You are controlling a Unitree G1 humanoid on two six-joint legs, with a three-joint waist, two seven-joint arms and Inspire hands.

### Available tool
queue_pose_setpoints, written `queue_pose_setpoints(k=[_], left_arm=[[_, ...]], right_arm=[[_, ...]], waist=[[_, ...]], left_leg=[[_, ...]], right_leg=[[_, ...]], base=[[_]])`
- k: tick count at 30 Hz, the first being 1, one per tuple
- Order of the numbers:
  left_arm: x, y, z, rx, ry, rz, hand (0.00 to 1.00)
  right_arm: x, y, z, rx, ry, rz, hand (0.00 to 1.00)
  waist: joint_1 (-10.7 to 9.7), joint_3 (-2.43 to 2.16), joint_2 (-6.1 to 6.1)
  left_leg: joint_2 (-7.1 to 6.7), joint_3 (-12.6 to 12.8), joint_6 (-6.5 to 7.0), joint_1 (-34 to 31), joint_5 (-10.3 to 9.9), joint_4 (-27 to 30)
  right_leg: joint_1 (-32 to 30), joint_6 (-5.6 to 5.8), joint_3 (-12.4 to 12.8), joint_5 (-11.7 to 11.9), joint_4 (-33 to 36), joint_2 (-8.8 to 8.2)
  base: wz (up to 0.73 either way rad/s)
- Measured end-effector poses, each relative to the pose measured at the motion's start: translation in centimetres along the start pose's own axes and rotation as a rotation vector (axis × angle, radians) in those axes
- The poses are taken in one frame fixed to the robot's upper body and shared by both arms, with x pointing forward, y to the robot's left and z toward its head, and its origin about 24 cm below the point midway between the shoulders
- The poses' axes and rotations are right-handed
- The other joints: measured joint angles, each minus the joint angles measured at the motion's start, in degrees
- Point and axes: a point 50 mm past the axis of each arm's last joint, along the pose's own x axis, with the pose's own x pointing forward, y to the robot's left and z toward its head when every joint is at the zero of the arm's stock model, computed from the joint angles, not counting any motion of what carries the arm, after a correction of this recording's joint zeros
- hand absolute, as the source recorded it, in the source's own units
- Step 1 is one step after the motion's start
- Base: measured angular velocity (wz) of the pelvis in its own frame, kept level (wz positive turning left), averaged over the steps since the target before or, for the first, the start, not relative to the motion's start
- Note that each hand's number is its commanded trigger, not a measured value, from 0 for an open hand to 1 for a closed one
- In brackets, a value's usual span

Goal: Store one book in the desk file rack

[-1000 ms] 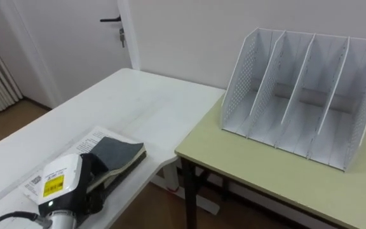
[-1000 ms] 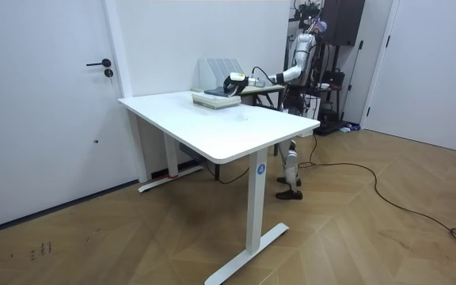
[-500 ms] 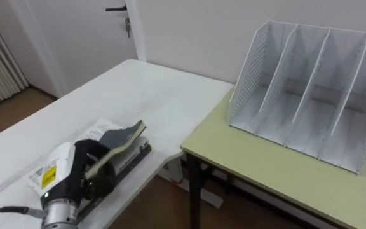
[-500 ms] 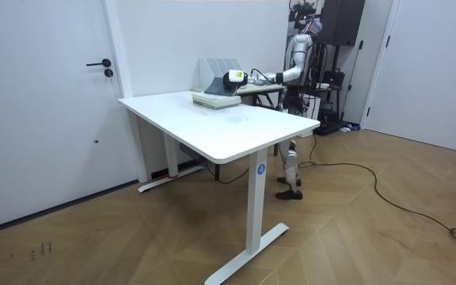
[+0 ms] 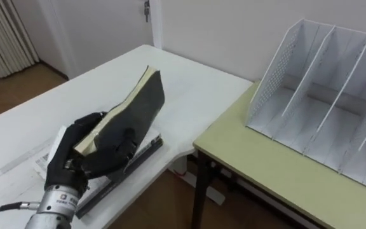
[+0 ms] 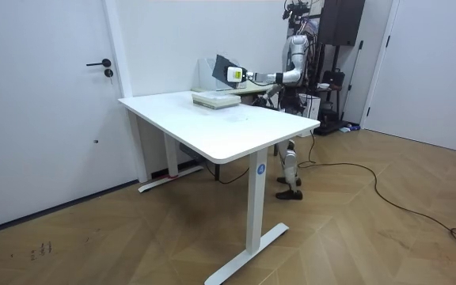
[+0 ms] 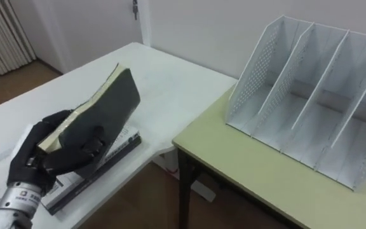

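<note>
My left hand (image 5: 81,158) (image 7: 46,151) is shut on a dark-covered book (image 5: 132,114) (image 7: 100,114), thumb on top and fingers curled round its cover. The book is lifted and tilted up above the white table (image 5: 189,89), its pale page edge facing left. The white file rack (image 5: 326,95) (image 7: 304,89) with several upright slots stands on the yellow-green desk (image 5: 278,178) to the right, well apart from the book. In the room view the robot stands at the table's far side, holding the book (image 6: 223,66) up beside the rack (image 6: 207,73).
Other books or papers (image 5: 122,170) stay stacked on the white table under my hand. The white table meets the edge of the yellow-green desk. A door (image 5: 116,25) and a curtain (image 5: 5,32) are at the back left.
My left hand has closed round the top book and lifted it off the stack, tilting it upward. The head camera has shifted, so the rack sits further right.
</note>
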Motion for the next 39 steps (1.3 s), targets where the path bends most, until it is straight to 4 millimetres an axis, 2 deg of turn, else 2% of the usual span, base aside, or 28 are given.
queue_pose_setpoints(k=[2, 6, 7, 8, 9, 10, 11, 12, 13, 14, 15, 16, 17, 18, 20, 22, 25, 31, 39], left_arm=[[0.0, 0.0, 0.2, -0.063, -0.011, -0.018, 1.0], [0.0, 0.6, 0.7, -0.107, -0.04, -0.015, 1.0], [-0.1, 0.6, 0.7, -0.114, -0.04, -0.027, 1.0], [-0.1, 0.6, 0.6, -0.124, -0.039, -0.034, 1.0], [-0.3, 0.7, 0.5, -0.16, -0.036, -0.042, 1.0], [-0.5, 1.3, 0.7, -0.201, -0.053, -0.03, 1.0], [-0.7, 1.6, 0.5, -0.228, -0.055, -0.018, 1.0], [-0.8, 1.7, 0.3, -0.268, -0.05, -0.018, 1.0], [-1.0, 1.6, 0.2, -0.305, -0.051, -0.049, 1.0], [-1.1, 1.5, 0.2, -0.325, -0.053, -0.068, 1.0], [-1.0, 1.2, 0.3, -0.362, -0.063, -0.106, 1.0], [-1.2, 1.2, 0.2, -0.4, -0.065, -0.131, 1.0], [-1.2, 1.2, 0.2, -0.428, -0.069, -0.139, 1.0], [-1.3, 1.3, 0.3, -0.483, -0.082, -0.143, 1.0], [-1.4, 2.1, 0.8, -0.533, -0.126, -0.144, 1.0], [-1.7, 3.0, 1.2, -0.6, -0.176, -0.154, 1.0], [-1.8, 2.8, 0.9, -0.718, -0.184, -0.197, 1.0], [-1.9, 1.2, -0.8, -0.773, -0.065, -0.275, 1.0], [-2.1, -0.5, -1.3, -0.817, -0.016, -0.418, 1.0]], right_arm=[[-0.3, 0.1, 0.9, 0.013, -0.06, 0.029, 0.0], [-0.8, 0.1, 3.7, -0.014, -0.187, 0.1, 0.0], [-1.0, 0.1, 4.4, -0.028, -0.22, 0.119, 0.0], [-1.1, 0.0, 4.8, -0.033, -0.235, 0.126, 0.0], [-1.2, 0.0, 5.4, -0.021, -0.267, 0.149, 0.0], [-1.3, 0.0, 6.7, -0.037, -0.318, 0.168, 0.0], [-1.5, -0.2, 7.1, -0.039, -0.34, 0.172, 0.0], [-1.9, -0.7, 7.6, -0.035, -0.369, 0.172, 0.0], [-2.1, -1.3, 7.8, -0.025, -0.381, 0.173, 0.0], [-2.2, -1.4, 7.7, -0.015, -0.383, 0.182, 0.0], [-2.4, -1.8, 7.8, 0.014, -0.398, 0.192, 0.0], [-2.5, -2.0, 7.9, 0.074, -0.411, 0.204, 0.0], [-2.7, -2.2, 8.1, 0.101, -0.428, 0.208, 0.0], [-3.1, -2.7, 8.8, 0.136, -0.472, 0.217, 0.0], [-4.0, -3.3, 10.4, 0.145, -0.572, 0.235, 0.0], [-5.2, -3.8, 12.0, 0.144, -0.674, 0.267, 0.0], [-5.6, -3.6, 12.6, 0.207, -0.711, 0.336, 0.0], [-5.9, -2.9, 13.4, 0.229, -0.713, 0.427, 0.0], [-6.3, -2.3, 14.0, 0.236, -0.734, 0.526, 0.0]], waist=[[0.3, 0.12, -0.19], [0.8, 0.35, -0.52], [1.0, 0.4, -0.44], [1.4, 0.68, -0.1], [2.0, 1.0, 0.6], [2.1, 0.62, -0.82], [1.4, 0.78, -0.39], [-0.6, 0.65, -0.48], [-1.1, 0.73, -0.66], [-1.1, 0.74, -0.99], [-1.4, 0.75, -1.18], [-0.9, 0.33, -1.73], [-0.8, 0.22, -1.75], [0.5, 0.13, -1.89], [1.4, 0.18, -1.76], [1.8, 0.26, -1.44], [1.8, 0.27, -1.42], [1.9, 0.27, -1.45], [1.9, 0.32, -1.37]], left_leg=[[0.0, -1.6, -0.03, 0.5, 0.0, -0.2], [0.29, -1.8, -0.04, 0.6, 0.0, -0.5], [0.69, -3.0, -0.02, 0.9, 0.0, -0.6], [1.2, -5.1, -0.02, 1.5, 0.0, -0.7], [2.37, -10.5, -0.1, 2.1, 0.0, -0.8], [2.31, -12.2, -0.83, 1.1, -0.3, -0.2], [2.84, -12.2, -1.89, 0.6, -0.8, 0.1], [3.47, -8.9, -2.71, 0.4, -1.1, 0.2], [3.84, -4.5, -3.22, 0.2, -1.3, 0.5], [3.82, -2.7, -3.64, -0.3, -1.5, 0.8], [3.93, -1.0, -3.74, -2.6, -1.0, -0.3], [4.17, 1.8, -2.52, -3.2, 0.4, 0.1], [4.09, 2.6, -2.42, -2.9, 0.6, 0.4], [3.89, 3.5, -2.4, -2.1, 0.6, 0.4], [3.36, 2.1, -2.4, -1.2, 0.6, 0.4], [3.15, 1.4, -2.41, -0.1, 0.5, 0.2], [3.19, 1.3, -2.41, 0.5, 0.5, 0.2], [3.2, 1.6, -2.41, 0.0, 0.5, 0.2], [3.24, 1.9, -2.42, -0.6, 0.5, 0.2]], right_leg=[[0.6, 0.0, 0.0, 0.0, -0.3, -0.17], [0.4, 0.0, 0.0, 0.0, 0.2, 0.02], [-0.5, 0.0, -0.1, -0.1, 2.2, 0.29], [-2.0, 0.06, -0.2, -0.3, 5.0, 0.61], [-5.1, 0.27, 1.8, -2.0, 6.5, 2.23], [-7.1, -1.29, 3.5, 2.6, 0.1, 2.31], [-7.0, -2.16, 2.1, 3.9, 0.6, 2.27], [-6.4, -2.21, 0.8, 4.1, 0.5, 2.37], [-6.1, -2.22, 1.3, 4.1, 0.9, 2.34], [-5.8, -2.22, 2.7, 4.1, 0.8, 2.2], [-5.7, -2.09, 6.3, 4.0, 0.7, 2.05], [-5.7, -1.25, 7.5, 3.6, 1.0, 1.53], [-5.5, -1.01, 7.4, 3.6, 1.1, 1.43], [-5.3, -0.7, 6.8, 3.5, 1.0, 1.26], [-4.3, -0.62, 5.0, 3.4, 0.7, 0.93], [-3.1, -0.61, 5.0, 3.4, 0.7, 0.72], [-2.1, -0.47, 4.7, 3.3, 0.8, 0.72], [-2.8, 0.02, 4.7, 3.0, 0.8, 0.75], [-3.7, 0.02, 4.7, 3.0, 0.8, 1.0]], base=[[-0.04], [0.03], [-0.15], [-0.34], [-0.53], [-0.4], [0.0], [0.37], [0.35], [0.38], [0.47], [0.47], [0.21], [0.0], [-0.02], [-0.05], [0.05], [-0.02], [-0.07]])
